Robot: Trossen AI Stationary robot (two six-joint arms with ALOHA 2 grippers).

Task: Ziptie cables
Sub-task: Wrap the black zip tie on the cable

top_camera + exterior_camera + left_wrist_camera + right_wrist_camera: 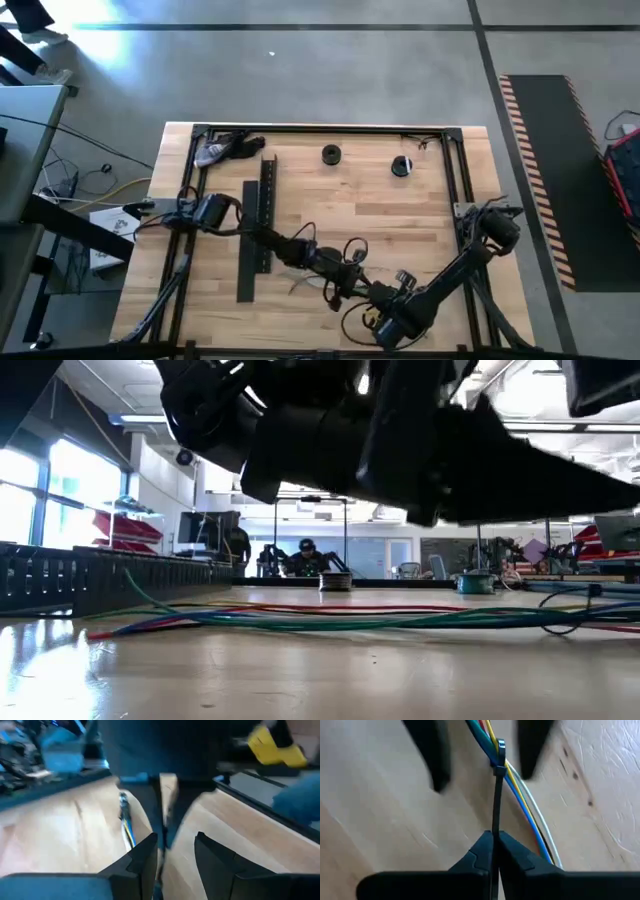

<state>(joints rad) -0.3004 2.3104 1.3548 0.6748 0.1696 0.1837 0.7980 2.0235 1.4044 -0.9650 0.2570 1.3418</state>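
The cables lie on the worktop near its front edge, around the middle. A black zip tie is looped around them. The right gripper is pinched tight on the tie's tail, likely to pull the loop snug. The left gripper sits close by with its fingers a little apart, holding nothing I can see.
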